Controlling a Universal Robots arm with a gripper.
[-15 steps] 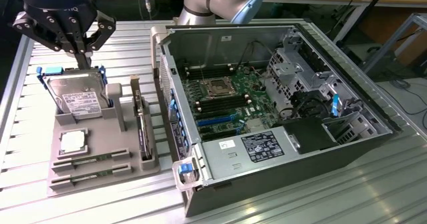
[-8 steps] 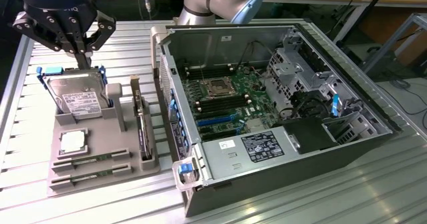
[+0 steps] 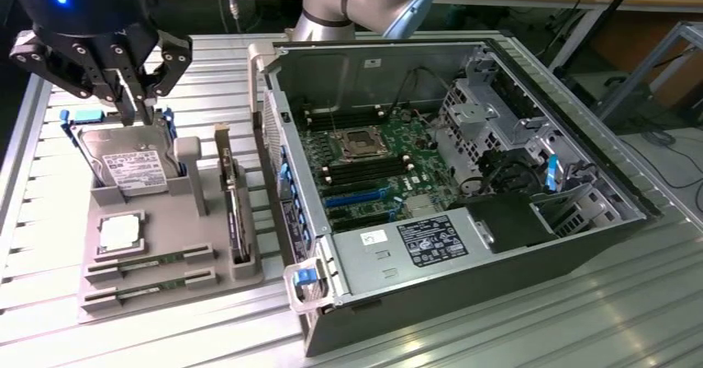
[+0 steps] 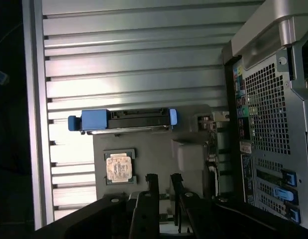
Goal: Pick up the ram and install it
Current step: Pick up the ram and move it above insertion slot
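Two green ram sticks (image 3: 148, 263) (image 3: 143, 288) lie side by side in slots at the near end of a grey holder tray (image 3: 209, 244). My gripper (image 3: 134, 113) (image 4: 164, 186) hangs over the far end of that tray, above the hard drive (image 3: 130, 158), well away from the sticks. Its thin fingers stand a narrow gap apart, open, with nothing between them. On the exterior view's right, the open computer case (image 3: 439, 179) shows the motherboard's memory slots (image 3: 363, 170) on both sides of the processor socket.
The tray also holds a square silver processor (image 3: 121, 232) (image 4: 118, 168), the blue-handled hard drive (image 4: 126, 119) and a dark expansion card (image 3: 233, 211) standing on edge. The case's rear panel (image 4: 273, 109) sits beside the tray. Everything rests on a ribbed metal table (image 3: 528, 319).
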